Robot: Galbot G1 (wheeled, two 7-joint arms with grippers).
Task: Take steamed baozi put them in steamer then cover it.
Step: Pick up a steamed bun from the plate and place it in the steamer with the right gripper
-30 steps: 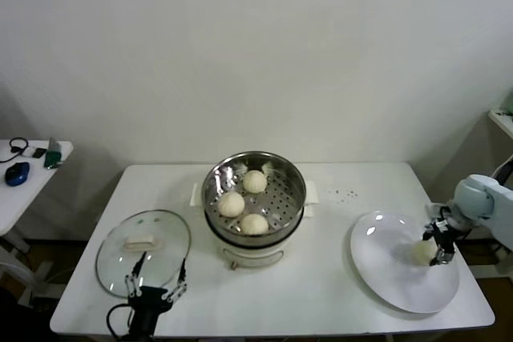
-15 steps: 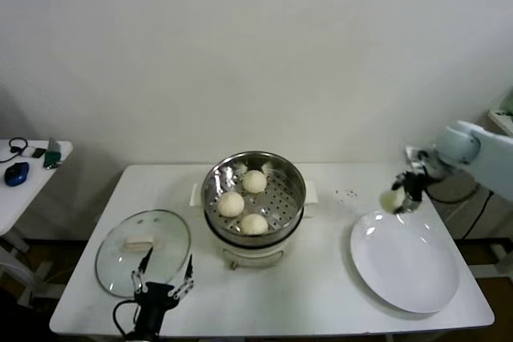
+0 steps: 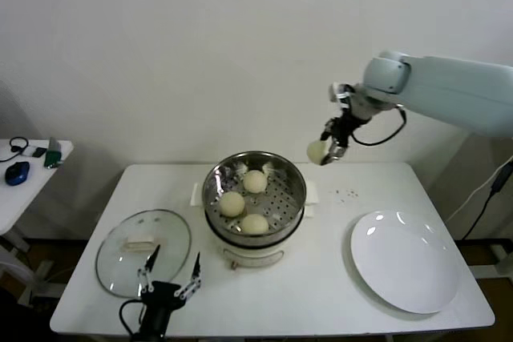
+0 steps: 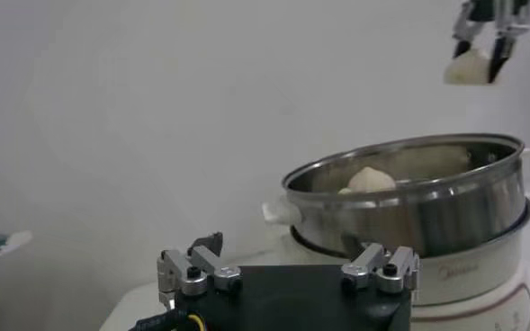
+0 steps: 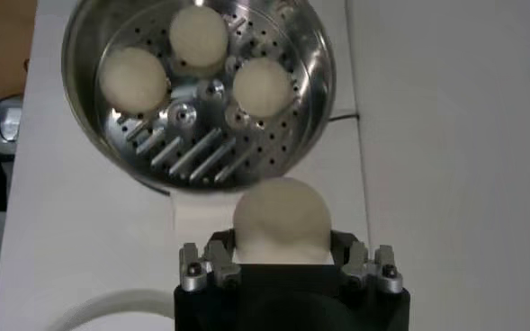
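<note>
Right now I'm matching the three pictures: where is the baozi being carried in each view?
Head view: carried baozi in the right hand, high, beyond the steamer.
Left wrist view: baozi above the steamer.
Right wrist view: baozi in the foreground.
Shared landmark: the steamer.

We note a plain off-white wall (image 3: 200,54) behind a white table (image 3: 321,294). A small white side table (image 3: 24,190) with oddments stands at left.

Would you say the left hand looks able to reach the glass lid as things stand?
Probably yes: the left hand is open just beside the lid, whose handle lies uncovered.
</note>
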